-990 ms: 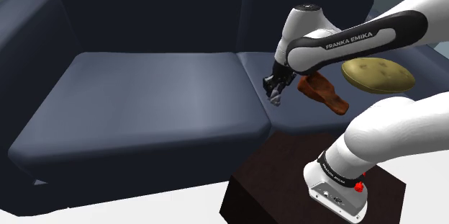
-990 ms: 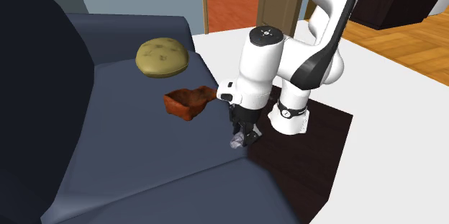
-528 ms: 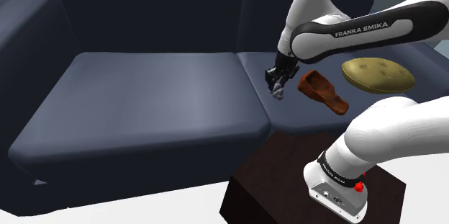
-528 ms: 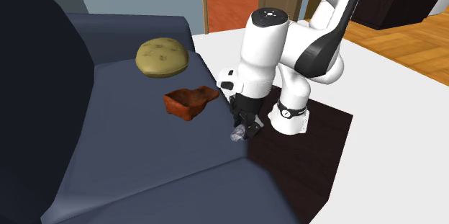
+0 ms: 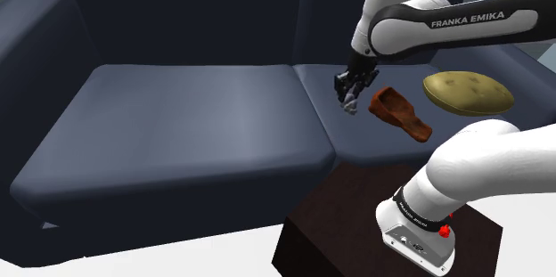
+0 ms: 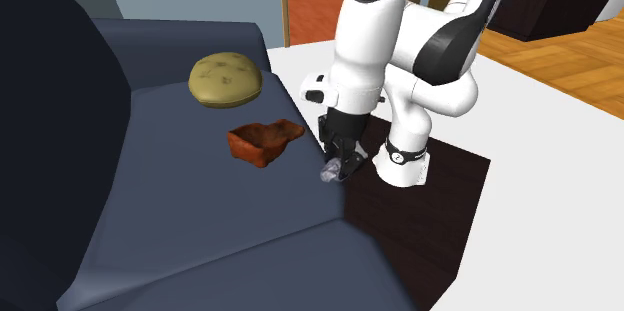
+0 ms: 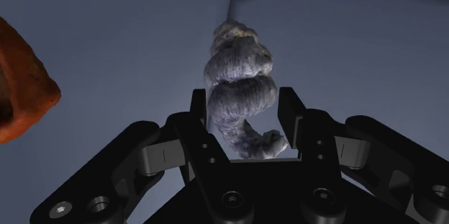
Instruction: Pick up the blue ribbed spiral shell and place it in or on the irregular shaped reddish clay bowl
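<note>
Shoulder view facing the sofa (image 5: 178,124), second exterior view along it, wrist view close above.

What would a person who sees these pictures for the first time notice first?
The black gripper clasping a pale grey-blue spiral shell over the dark blue sofa draws the eye first. Close beside it on the seat lies a reddish-brown irregular bowl, and farther along a speckled olive-yellow rounded object.
</note>
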